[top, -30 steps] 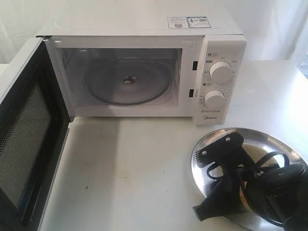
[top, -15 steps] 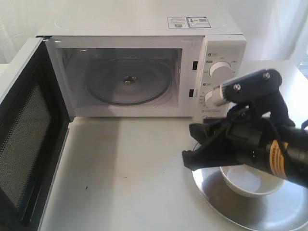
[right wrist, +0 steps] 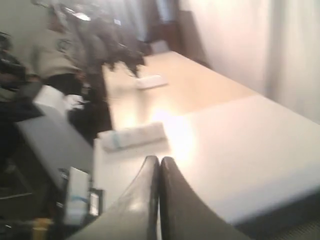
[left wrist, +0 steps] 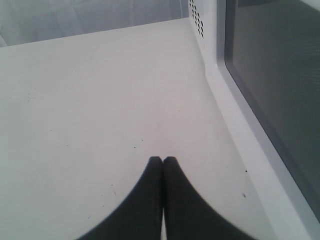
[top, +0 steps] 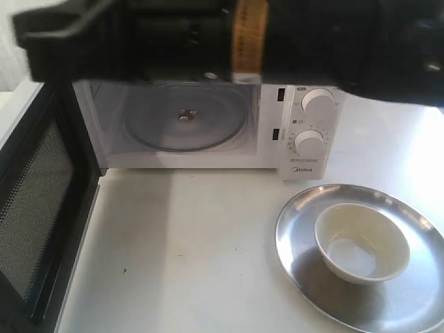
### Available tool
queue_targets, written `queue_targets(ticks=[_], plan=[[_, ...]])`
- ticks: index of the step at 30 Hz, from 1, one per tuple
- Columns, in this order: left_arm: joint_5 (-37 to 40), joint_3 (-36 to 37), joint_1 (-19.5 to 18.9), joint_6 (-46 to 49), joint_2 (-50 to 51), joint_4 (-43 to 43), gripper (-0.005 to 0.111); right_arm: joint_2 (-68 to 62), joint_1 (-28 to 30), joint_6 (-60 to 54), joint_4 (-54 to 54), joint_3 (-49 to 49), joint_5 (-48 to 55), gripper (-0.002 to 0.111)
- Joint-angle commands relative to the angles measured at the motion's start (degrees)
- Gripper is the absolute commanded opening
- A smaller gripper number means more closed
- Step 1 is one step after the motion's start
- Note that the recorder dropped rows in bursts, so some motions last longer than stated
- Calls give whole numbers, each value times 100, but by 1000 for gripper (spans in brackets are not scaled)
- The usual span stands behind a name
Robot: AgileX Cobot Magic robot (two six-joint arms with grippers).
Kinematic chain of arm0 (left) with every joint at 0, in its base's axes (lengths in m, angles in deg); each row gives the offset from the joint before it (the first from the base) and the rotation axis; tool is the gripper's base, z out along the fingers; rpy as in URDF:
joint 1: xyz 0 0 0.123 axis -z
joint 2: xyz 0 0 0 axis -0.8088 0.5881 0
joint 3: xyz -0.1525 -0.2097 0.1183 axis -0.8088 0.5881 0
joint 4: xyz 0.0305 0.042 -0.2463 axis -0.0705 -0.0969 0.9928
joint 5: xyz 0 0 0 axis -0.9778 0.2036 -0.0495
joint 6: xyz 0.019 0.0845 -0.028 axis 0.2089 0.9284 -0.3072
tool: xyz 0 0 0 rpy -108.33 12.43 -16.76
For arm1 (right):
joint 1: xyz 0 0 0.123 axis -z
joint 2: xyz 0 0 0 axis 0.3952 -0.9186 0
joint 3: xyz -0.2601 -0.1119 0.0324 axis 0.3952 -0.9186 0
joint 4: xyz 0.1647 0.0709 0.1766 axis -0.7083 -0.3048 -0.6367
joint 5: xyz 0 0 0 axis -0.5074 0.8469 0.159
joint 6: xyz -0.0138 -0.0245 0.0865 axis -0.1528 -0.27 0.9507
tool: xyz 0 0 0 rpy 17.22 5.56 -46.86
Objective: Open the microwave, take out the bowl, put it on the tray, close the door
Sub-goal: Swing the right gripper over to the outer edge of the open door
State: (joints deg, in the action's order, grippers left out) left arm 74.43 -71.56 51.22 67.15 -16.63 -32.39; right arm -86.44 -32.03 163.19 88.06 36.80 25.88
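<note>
bowl (top: 361, 243) on tray (top: 304, 208), door (top: 35, 208) open

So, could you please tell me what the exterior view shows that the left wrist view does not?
Only the exterior view shows the bowl sitting in the tray, the microwave with its open cavity, and a blurred arm across the top. Only the left wrist view shows the left gripper, shut, and the outer window side of the door. Both show the door and the white table.
</note>
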Motion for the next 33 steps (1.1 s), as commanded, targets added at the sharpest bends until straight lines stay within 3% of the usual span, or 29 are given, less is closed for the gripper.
queue_targets(ticks=[1, 6, 15, 19, 21, 33], plan=[[-10, 19, 5, -36, -12, 24, 0, -1217, -11, 489, -230, 1139, -1613, 0], [-10, 19, 5, -36, -12, 24, 0, -2225, -127, 1195, -202, 2118, -3035, 0], [-10, 19, 5, -36, -12, 24, 0, -2548, -676, 686, 32, 2449, -3035, 0], [-10, 19, 5, -36, -12, 24, 0, -2827, -848, 664, -55, 2527, -2536, 0], [-10, 19, 5, -36, -12, 24, 0, -3065, -894, 573, -147, 2721, -2852, 0], [-10, 19, 5, -36, -12, 24, 0, -3904, -1032, 1187, -208, 3351, -3035, 0]])
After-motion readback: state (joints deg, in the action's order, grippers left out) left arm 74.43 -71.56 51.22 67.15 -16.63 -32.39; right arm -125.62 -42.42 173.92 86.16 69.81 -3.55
